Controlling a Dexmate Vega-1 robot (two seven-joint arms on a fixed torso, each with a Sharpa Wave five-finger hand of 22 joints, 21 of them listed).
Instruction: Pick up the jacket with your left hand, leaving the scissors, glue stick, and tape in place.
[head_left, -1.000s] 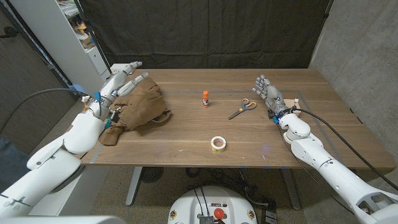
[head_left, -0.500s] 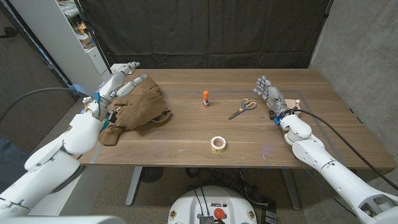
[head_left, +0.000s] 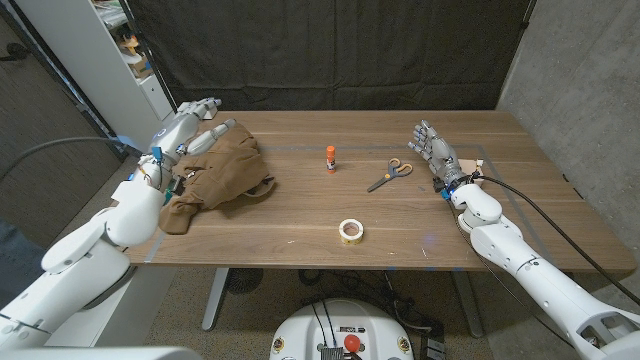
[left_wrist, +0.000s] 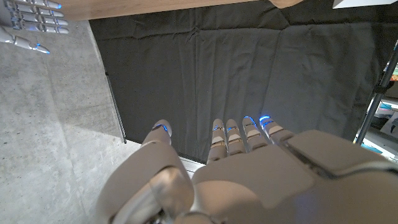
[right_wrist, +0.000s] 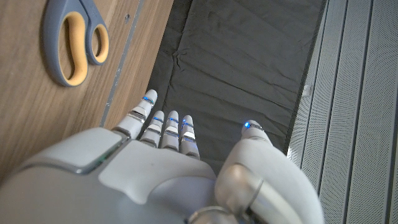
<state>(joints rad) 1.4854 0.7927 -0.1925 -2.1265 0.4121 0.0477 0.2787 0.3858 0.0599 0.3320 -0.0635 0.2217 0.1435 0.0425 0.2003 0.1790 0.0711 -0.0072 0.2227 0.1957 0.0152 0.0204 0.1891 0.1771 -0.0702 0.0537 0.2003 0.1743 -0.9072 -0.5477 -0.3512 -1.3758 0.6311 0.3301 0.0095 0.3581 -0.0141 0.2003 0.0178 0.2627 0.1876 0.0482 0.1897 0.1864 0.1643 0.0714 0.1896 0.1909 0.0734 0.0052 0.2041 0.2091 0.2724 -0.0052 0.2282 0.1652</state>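
No readable writing on anything; the glue stick (head_left: 330, 158) has a white label band but it is too small to make out. Counts: one brown jacket (head_left: 219, 176), one glue stick, one pair of scissors (head_left: 390, 174), one roll of tape (head_left: 350, 230), all on a wooden worktop (head_left: 300, 215). Jacket lies crumpled at the worktop's left end, nearer the far edge, one sleeve trailing toward the near left corner. My left hand (head_left: 189, 125) is over the far left corner, just beyond the jacket's far side, fingers stretched out and apart, holding nothing; I cannot tell if it touches the cloth. In the left wrist view the same hand (left_wrist: 236, 168) shows fingers straight, nothing in them, black curtain (left_wrist: 249, 68) behind. Glue stick stands upright around mid-worktop toward the far edge, orange cap and base. Scissors lie flat to its right, orange-lined grey handles pointing to the far right; handles also in the right wrist view (right_wrist: 74, 38). Tape lies flat near the near edge, about centre, well apart from the others. My right hand (head_left: 434, 150) is at the right end, just beside the scissors, not touching, fingers extended and spread, empty; right wrist view (right_wrist: 168, 168) agrees.
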